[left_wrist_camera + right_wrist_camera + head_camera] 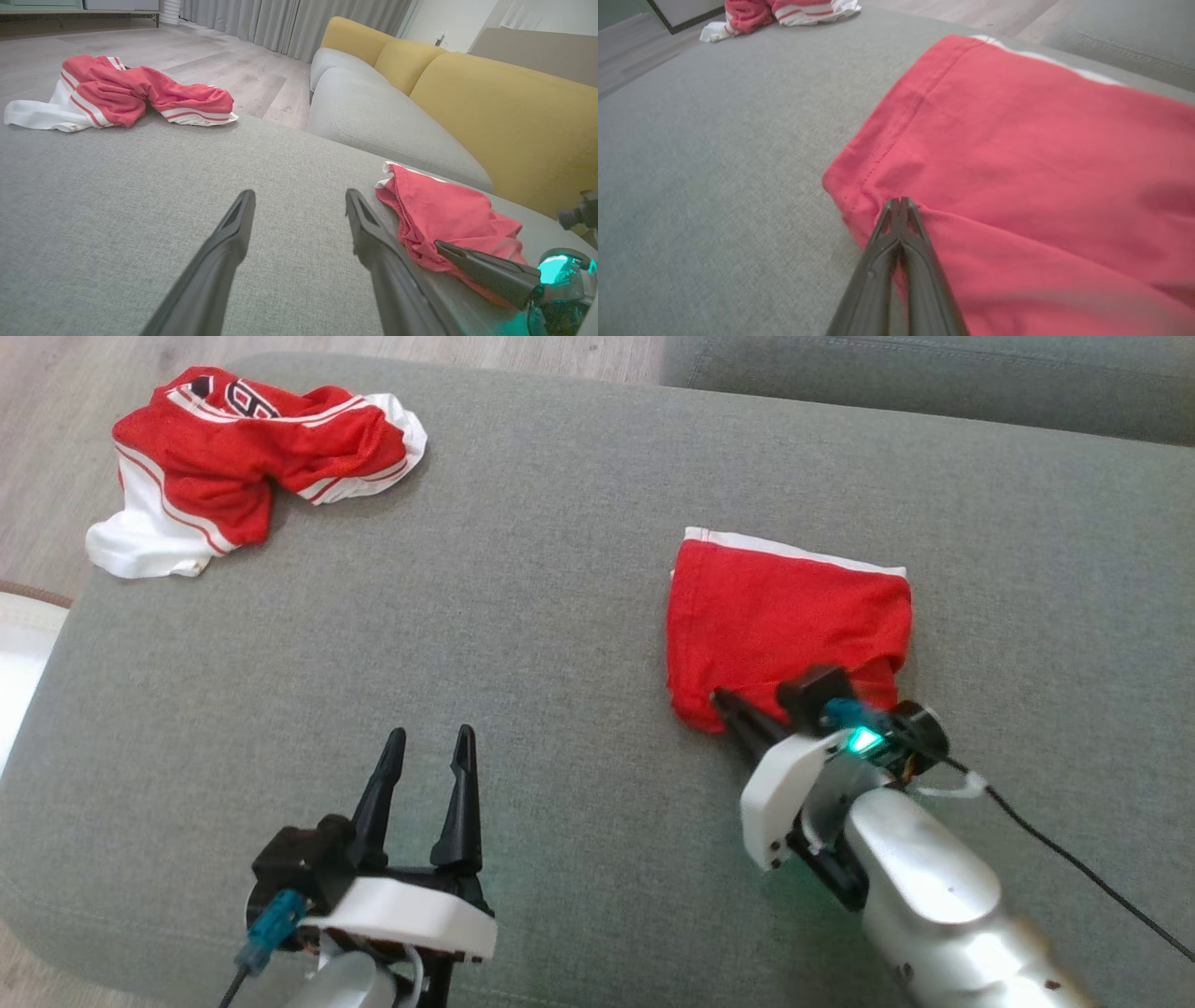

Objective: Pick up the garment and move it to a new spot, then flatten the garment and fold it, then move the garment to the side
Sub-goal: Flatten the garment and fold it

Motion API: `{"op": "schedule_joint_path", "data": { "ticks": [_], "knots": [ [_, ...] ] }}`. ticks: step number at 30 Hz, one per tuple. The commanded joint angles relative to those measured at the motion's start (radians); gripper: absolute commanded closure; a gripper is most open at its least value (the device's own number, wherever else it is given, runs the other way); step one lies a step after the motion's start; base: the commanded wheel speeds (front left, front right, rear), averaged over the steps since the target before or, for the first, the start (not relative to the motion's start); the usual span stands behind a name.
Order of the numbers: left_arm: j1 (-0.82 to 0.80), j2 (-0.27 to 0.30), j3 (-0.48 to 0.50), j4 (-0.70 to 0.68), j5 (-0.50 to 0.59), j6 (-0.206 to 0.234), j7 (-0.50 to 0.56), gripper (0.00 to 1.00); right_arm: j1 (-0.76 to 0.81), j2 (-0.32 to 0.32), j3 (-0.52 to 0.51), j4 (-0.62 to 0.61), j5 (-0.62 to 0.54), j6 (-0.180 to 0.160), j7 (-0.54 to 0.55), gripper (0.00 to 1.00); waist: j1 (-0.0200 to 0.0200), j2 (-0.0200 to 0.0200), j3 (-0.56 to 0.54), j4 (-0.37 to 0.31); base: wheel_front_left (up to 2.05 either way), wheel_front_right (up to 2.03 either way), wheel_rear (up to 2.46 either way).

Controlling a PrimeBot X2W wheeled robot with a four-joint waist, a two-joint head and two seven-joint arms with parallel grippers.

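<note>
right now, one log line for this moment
right pincer: shut on folded red garment | left pincer: open, empty | crumpled jersey: lying far left

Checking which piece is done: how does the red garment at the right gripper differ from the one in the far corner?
The folded garment lies flat and squared; the jersey lies crumpled. The folded garment shows plain red with one white edge; the jersey shows white panels, stripes and a dark numeral. The right gripper is shut on the folded garment; no gripper touches the jersey. Both are red and white on one grey cushion.
</note>
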Motion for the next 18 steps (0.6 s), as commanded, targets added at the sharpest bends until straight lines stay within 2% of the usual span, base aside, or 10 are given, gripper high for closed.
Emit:
{"op": "schedule_joint_path", "data": {
  "ticks": [1,6,11,12,13,14,15,18],
  "knots": [
    [-0.027,0.012,0.043,-0.023,-0.004,0.001,-0.014,0.00,-0.030,0.016,0.045,-0.013,0.014,-0.001,0.007,1.00,0.0000,-0.0001,0.001,0.002,0.00,0.00,0.00],
    [-0.029,0.009,0.047,-0.016,-0.005,-0.002,-0.017,0.00,-0.055,0.016,0.130,0.018,0.054,-0.001,-0.001,1.00,0.0000,-0.0001,0.003,0.004,0.00,0.00,0.00],
    [-0.024,0.009,0.052,-0.009,-0.007,-0.001,-0.018,0.00,-0.082,0.016,0.160,0.026,0.073,-0.001,-0.060,1.00,0.0000,-0.0001,-0.004,-0.006,0.00,0.00,0.00],
    [-0.023,0.010,0.054,-0.008,-0.007,-0.001,-0.018,0.00,-0.086,0.016,0.156,0.027,0.070,-0.001,-0.078,0.68,0.0000,-0.0001,-0.008,-0.010,0.00,0.00,0.00],
    [-0.022,0.011,0.055,-0.007,-0.006,-0.001,-0.019,0.00,-0.088,0.016,0.150,0.025,0.068,-0.001,-0.096,0.43,0.0000,-0.0001,-0.013,-0.014,0.00,0.00,0.00],
    [-0.021,0.012,0.056,-0.006,-0.005,-0.001,-0.019,0.00,-0.087,0.016,0.143,0.020,0.069,-0.001,-0.112,0.05,0.0000,-0.0001,-0.018,-0.019,0.00,0.00,0.00],
    [-0.021,0.014,0.058,-0.005,-0.004,0.000,-0.019,0.00,-0.086,0.016,0.134,0.013,0.071,-0.001,-0.127,0.00,0.0000,-0.0001,-0.024,-0.026,0.00,0.00,0.00],
    [-0.021,0.019,0.062,-0.005,0.000,0.002,-0.020,0.00,-0.080,0.016,0.110,-0.003,0.071,-0.001,-0.154,0.00,0.0000,-0.0001,-0.034,-0.039,0.00,0.00,0.00]
  ]
}}
